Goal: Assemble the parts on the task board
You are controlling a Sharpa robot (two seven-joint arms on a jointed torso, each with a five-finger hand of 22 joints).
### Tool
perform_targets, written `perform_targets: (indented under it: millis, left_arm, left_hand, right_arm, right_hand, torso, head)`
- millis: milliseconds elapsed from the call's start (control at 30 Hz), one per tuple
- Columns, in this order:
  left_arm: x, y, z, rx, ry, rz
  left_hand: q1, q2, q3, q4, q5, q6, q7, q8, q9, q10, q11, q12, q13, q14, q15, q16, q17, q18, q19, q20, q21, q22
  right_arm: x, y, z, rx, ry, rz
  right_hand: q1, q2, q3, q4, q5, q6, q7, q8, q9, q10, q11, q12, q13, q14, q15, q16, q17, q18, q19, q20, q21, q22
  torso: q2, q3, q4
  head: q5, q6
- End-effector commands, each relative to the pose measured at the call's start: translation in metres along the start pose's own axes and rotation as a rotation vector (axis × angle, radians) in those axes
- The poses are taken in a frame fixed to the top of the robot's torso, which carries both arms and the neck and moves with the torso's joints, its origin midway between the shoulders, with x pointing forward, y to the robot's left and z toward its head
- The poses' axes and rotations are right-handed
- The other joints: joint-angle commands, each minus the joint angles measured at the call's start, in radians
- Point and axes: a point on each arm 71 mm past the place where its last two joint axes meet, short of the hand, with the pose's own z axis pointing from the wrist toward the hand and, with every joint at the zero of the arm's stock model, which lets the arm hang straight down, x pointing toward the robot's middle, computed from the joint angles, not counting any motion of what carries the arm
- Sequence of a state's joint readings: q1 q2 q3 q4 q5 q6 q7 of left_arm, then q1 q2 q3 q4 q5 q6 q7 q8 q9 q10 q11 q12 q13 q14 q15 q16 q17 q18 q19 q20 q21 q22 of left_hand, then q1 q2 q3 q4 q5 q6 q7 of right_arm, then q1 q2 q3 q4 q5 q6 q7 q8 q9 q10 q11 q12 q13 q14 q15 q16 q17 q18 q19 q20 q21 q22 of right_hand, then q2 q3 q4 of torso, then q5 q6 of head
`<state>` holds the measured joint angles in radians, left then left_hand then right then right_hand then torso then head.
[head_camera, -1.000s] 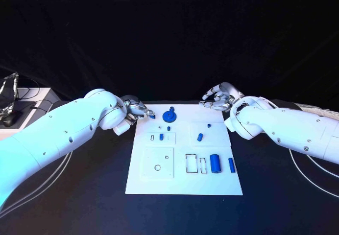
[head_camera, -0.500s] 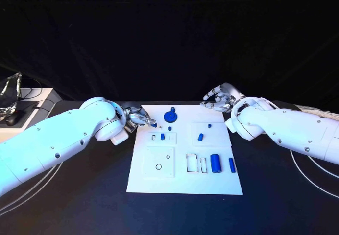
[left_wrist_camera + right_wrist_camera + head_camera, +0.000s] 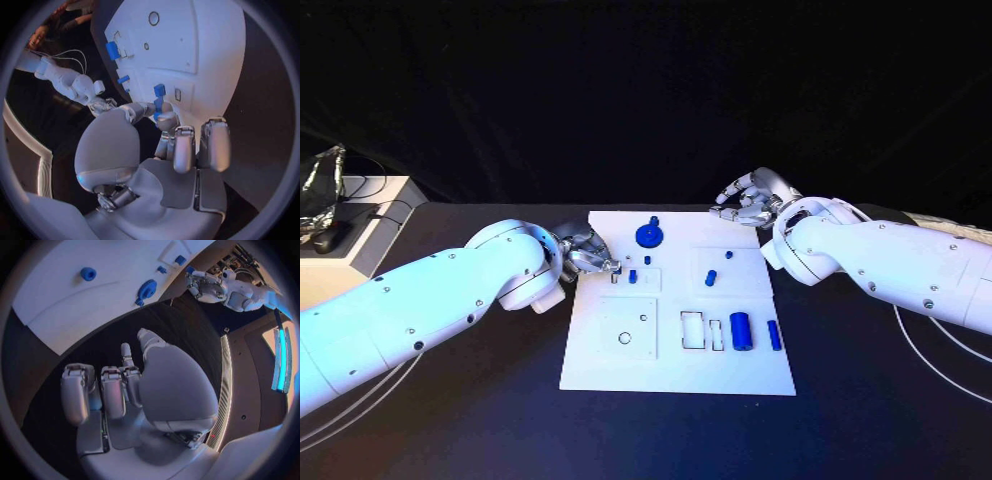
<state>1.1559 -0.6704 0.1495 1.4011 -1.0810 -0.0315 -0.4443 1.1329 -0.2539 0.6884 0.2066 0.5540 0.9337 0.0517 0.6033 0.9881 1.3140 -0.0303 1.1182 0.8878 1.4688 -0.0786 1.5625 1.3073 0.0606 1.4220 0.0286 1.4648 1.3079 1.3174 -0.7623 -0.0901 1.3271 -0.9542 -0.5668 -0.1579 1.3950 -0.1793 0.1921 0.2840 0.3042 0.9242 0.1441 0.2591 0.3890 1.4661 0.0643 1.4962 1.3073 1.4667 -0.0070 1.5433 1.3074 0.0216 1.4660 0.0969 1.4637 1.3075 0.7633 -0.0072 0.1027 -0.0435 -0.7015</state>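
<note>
Two blue cylindrical parts (image 3: pixel 740 332) lie near the front right of the white rectangular task board (image 3: pixel 678 370) on the black counter (image 3: pixel 473 410). Farther back, the silver left hand (image 3: pixel 589 252) pinches a small blue piece (image 3: pixel 159 105) over the board's left edge; the silver right hand (image 3: pixel 751 200), fingers curled on nothing, hangs beyond the far right corner.

left hand (image 3: pixel 169 145) | fingertips seemingly pinching small blue part (image 3: pixel 159 104) | over task board (image 3: pixel 206 55) edge

Left hand (image 3: pixel 589 252) partly behind its arm.
</note>
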Motion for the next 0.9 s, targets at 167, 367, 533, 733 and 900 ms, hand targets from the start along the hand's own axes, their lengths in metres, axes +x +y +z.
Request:
perform_targets:
  millis: [167,367,533,733,900]
  left_arm:
    - [0.0042,0.0007,0.0008,0.025,-0.055,0.076]
    - [0.0071,0.0012,0.0020,0.021,-0.048,0.104]
    - [0.0086,0.0022,0.0033,0.012,-0.037,0.121]
    - [0.0091,0.0039,0.0054,0.000,-0.030,0.129]
    - [0.0108,0.0044,0.0065,-0.011,-0.014,0.135]
  left_hand:
    - [0.001,0.010,0.189,-0.195,0.007,0.013,-0.006,-0.004,0.002,0.004,-0.001,0.001,-0.004,0.100,-0.007,0.006,0.257,-0.009,0.005,-0.001,0.007,0.054]
    - [0.001,0.010,0.188,-0.196,0.006,0.014,-0.006,-0.004,0.002,0.004,-0.001,-0.001,-0.007,0.100,-0.007,0.005,0.256,-0.009,0.005,-0.001,0.006,0.054]
    - [0.001,0.010,0.188,-0.196,0.006,0.014,-0.006,-0.005,0.001,0.004,-0.001,-0.003,-0.009,0.100,-0.007,0.005,0.256,-0.008,0.004,-0.001,0.006,0.052]
    - [0.001,0.010,0.188,-0.196,0.006,0.014,-0.006,-0.005,0.001,0.004,-0.001,-0.003,-0.009,0.100,-0.007,0.005,0.256,-0.008,0.004,-0.001,0.006,0.052]
    - [0.000,0.010,0.187,-0.196,0.004,0.014,-0.006,-0.005,0.001,0.003,-0.001,-0.005,-0.012,0.100,-0.007,0.005,0.256,-0.008,0.003,-0.001,0.005,0.051]
  right_arm:
    - [0.0010,0.0013,-0.0006,-0.017,0.009,-0.006]
    - [0.0007,0.0009,-0.0009,-0.016,0.008,-0.006]
    - [0.0006,0.0009,-0.0010,-0.016,0.008,-0.006]
    - [0.0004,0.0007,-0.0012,-0.016,0.008,-0.006]
    - [-0.0002,0.0002,-0.0016,-0.015,0.007,-0.006]
  right_hand:
    - [-0.008,0.000,0.007,0.001,0.006,-0.008,0.000,0.005,0.001,0.040,-0.003,-0.004,0.196,0.082,-0.003,-0.004,0.168,0.006,0.052,-0.002,-0.005,0.201]
    - [-0.008,-0.001,0.010,0.001,0.007,-0.008,0.000,0.005,0.002,0.039,-0.003,-0.005,0.196,0.081,-0.003,-0.004,0.166,0.006,0.052,-0.003,-0.005,0.201]
    - [-0.008,-0.001,0.010,0.001,0.007,-0.008,0.000,0.005,0.002,0.039,-0.003,-0.005,0.196,0.081,-0.003,-0.004,0.166,0.006,0.052,-0.003,-0.005,0.201]
    - [-0.008,-0.001,0.010,0.001,0.007,-0.008,0.000,0.005,0.002,0.039,-0.003,-0.005,0.196,0.081,-0.003,-0.004,0.166,0.006,0.052,-0.003,-0.005,0.201]
    - [-0.010,-0.001,0.011,0.002,0.008,-0.009,0.000,0.006,0.003,0.040,-0.003,-0.004,0.196,0.081,-0.003,-0.005,0.166,0.006,0.052,-0.003,-0.006,0.201]
  torso:
    - [0.001,0.0004,-0.0005]
    - [0.000,0.0011,-0.0003]
    - [0.000,0.0011,-0.0002]
    - [0.001,0.0013,-0.0010]
    - [0.001,0.0014,-0.0008]
  head:
    - [-0.001,-0.004]
    - [0.000,-0.007]
    - [0.000,-0.009]
    - [0.002,-0.009]
    - [0.003,-0.011]
